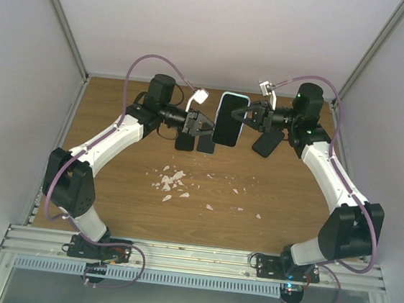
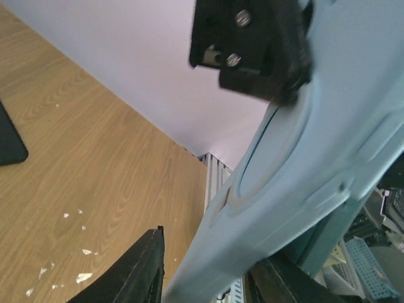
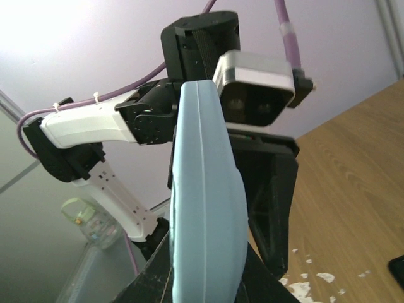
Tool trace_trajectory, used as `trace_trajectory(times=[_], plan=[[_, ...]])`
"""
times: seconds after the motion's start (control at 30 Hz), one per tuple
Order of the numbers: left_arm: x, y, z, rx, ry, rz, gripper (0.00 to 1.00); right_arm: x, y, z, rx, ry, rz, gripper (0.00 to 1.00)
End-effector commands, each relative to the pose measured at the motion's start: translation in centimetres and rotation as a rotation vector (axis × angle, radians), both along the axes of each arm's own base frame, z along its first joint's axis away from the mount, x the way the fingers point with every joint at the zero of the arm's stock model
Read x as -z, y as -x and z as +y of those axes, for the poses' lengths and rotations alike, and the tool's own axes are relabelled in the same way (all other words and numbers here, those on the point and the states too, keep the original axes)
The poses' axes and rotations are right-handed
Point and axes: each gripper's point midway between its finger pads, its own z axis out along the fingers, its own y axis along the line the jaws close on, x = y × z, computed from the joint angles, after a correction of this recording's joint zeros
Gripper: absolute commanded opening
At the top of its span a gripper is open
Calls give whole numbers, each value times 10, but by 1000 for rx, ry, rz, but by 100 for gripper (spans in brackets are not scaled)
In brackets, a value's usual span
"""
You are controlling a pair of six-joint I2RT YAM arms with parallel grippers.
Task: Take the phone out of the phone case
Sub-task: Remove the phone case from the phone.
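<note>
Top view: phone [image 1: 228, 122] seated in pale blue phone case [image 1: 234, 95], held above the table [image 1: 112, 178], dark face toward camera, long axis near-to-far. Left wrist: case straddled loosely by left gripper [image 2: 208, 259], jaws parted. Right wrist: case edge clamped by right gripper [image 3: 202, 273]

Matt pale-blue case [image 3: 202, 208], wood-grain table [image 2: 95, 158]

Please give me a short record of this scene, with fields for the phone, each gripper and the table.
phone: inside its light blue phone case, held in the air between the arms
right gripper: shut on the phone case
left gripper: around the opposite edge, with a gap at one finger
table: wooden, with white crumbs scattered on it
</note>
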Motion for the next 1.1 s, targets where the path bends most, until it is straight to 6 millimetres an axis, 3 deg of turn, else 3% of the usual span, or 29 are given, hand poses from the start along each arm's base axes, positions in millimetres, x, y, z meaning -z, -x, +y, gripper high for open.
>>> trace_trajectory(times=[0.0, 0.23, 0.43, 0.87, 1.07], plan=[[-105, 7, -7, 7, 204, -392, 40, 17, 73, 27, -392, 0, 222, 0], [-114, 9, -7, 23, 231, -389, 45, 25, 78, 30, -413, 4, 248, 0], [-102, 13, -9, 39, 246, -299, 39, 28, 84, 44, -469, 10, 260, 0], [-54, 13, 16, -29, 228, -111, 10, 42, 48, 49, -401, 27, 321, 2], [-28, -1, 31, -115, 212, -14, 0, 57, 10, 37, -270, 40, 380, 11]])
